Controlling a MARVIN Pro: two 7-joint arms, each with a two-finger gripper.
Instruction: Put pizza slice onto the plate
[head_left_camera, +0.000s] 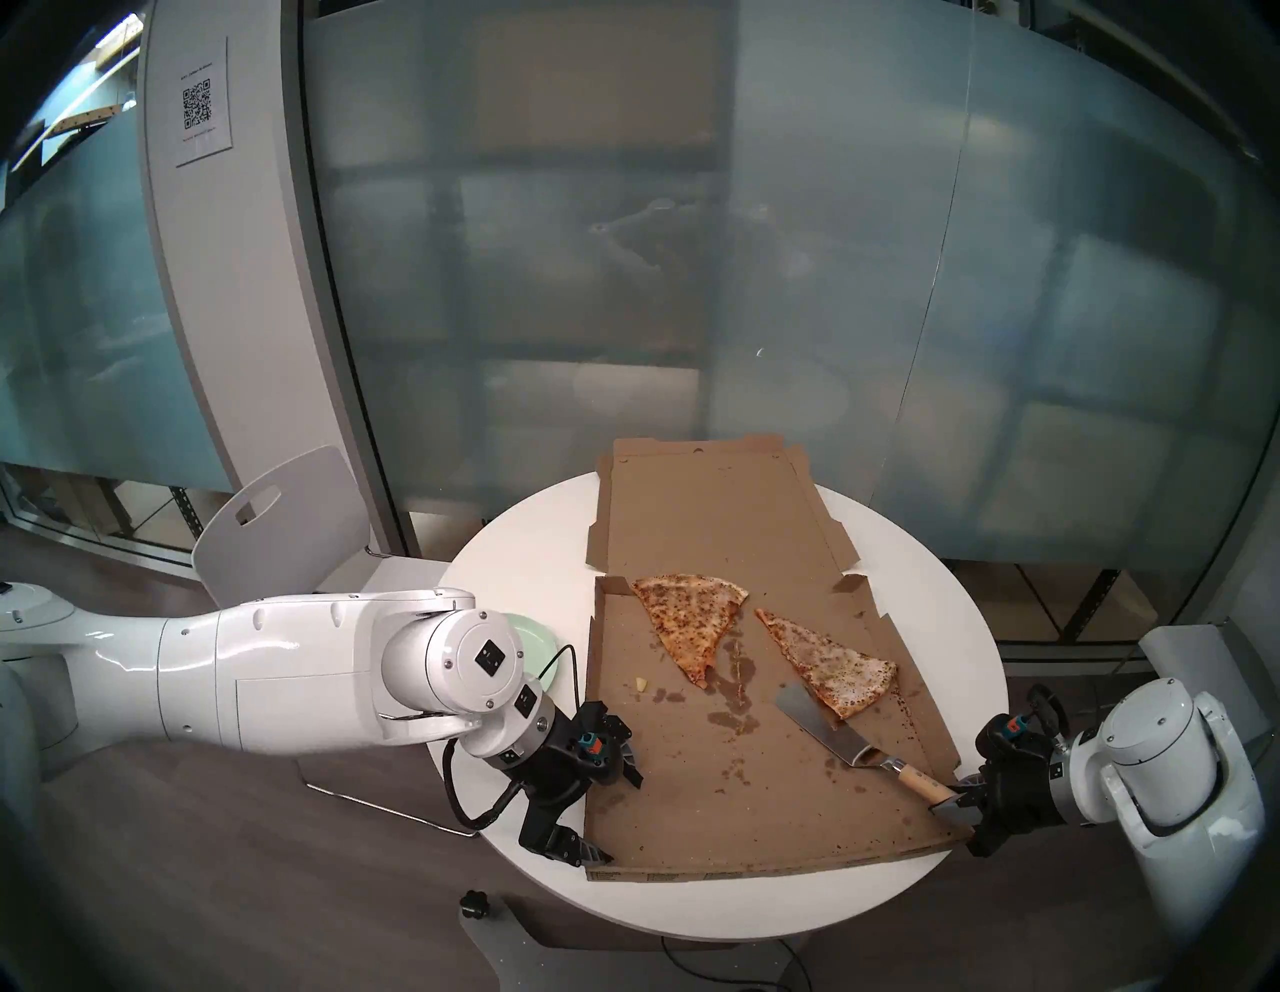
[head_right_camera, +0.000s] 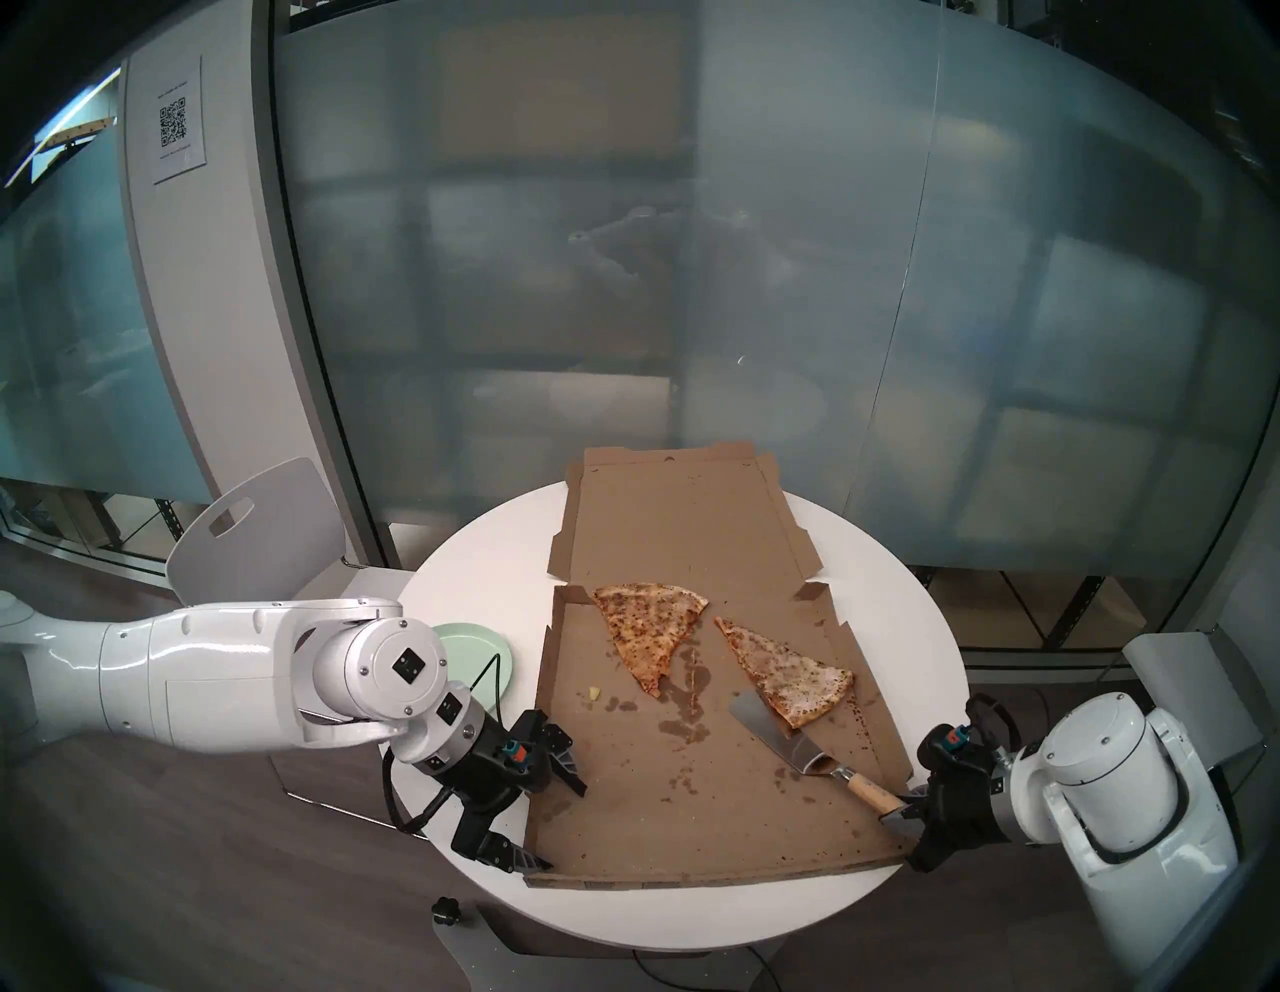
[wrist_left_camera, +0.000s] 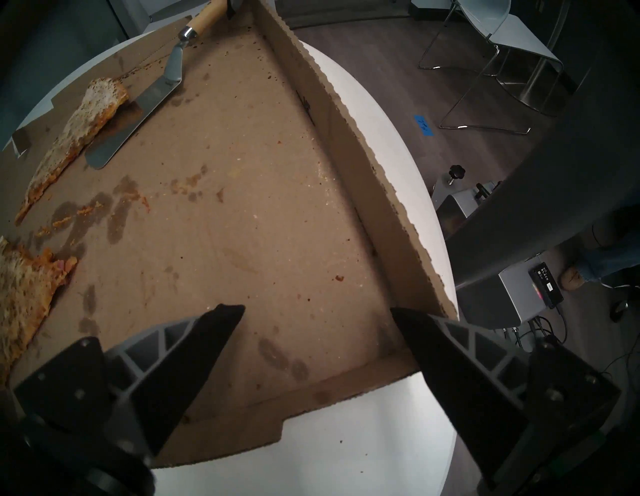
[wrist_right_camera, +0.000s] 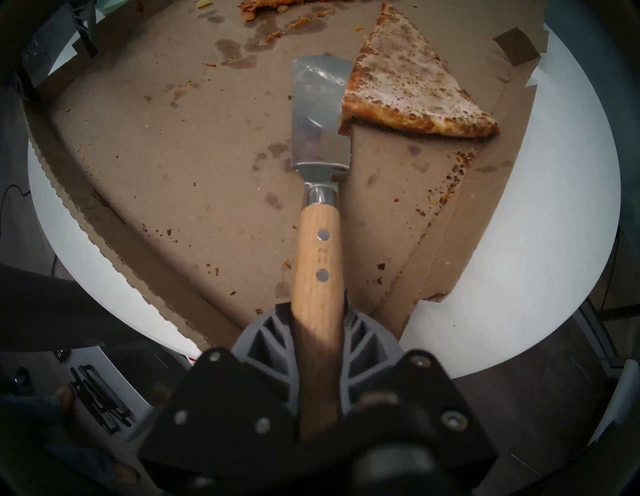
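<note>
The pizza slice, pale and speckled, lies in the open pizza box, its tip pointing far-left. My right gripper is shut on the wooden handle of a metal spatula. The blade's edge sits under the slice's near crust corner. The mint-green plate rests on the table left of the box, half hidden by my left arm. My left gripper hangs open over the box's near-left corner, holding nothing.
A wider, browner slice lies in the box to the left of the pale one. Grease stains and crumbs dot the cardboard. The box lid lies flat toward the glass wall. The round white table carries it all, and a white chair stands at far left.
</note>
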